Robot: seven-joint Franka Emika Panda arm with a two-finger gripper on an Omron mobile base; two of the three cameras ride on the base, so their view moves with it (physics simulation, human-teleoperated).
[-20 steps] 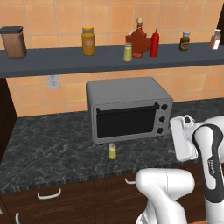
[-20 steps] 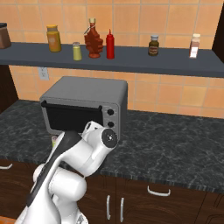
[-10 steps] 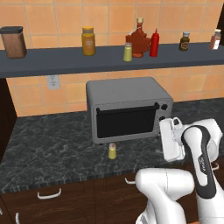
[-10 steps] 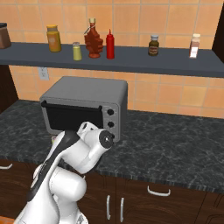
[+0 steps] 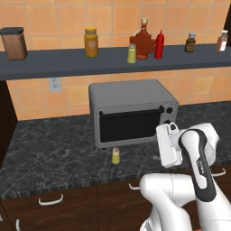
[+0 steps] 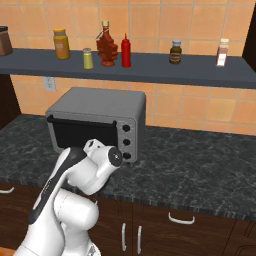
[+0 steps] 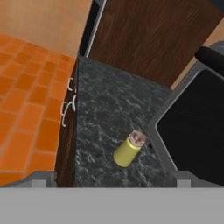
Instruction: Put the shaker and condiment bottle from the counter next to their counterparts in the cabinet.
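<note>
Currently, a small yellow-green shaker with a pale silvery cap is seen standing upright on the black marbled counter, close to the counter's front edge and just in front of the lower left corner of a grey toaster oven. From the hand view, the same shaker is shown beside the oven's dark glass door, apart from it. The gripper is held off to the right of the shaker, in front of the oven's right end, above the counter; its jaws are spread wide and nothing is held between them. In the hand view, the two light grey fingertips are seen far apart at the bottom, with the shaker between and beyond them, untouched.

Above, a long dark slate-grey shelf, the cabinet, is run along the orange tiled wall. Near the middle of the shelf, a second yellow-green shaker is set at the front edge. Just behind and right of it, a red maple-leaf-shaped bottle is placed, and a bright red condiment bottle with a pointed nozzle is stood just beside that, on its right. Left of this group an orange-yellow jar is found, and at the shelf's left end a brown canister. Toward the right end, a small dark brown bottle and a pale-capped reddish shaker are placed well apart. Below the counter, dark brown drawers with white handles are visible.
</note>
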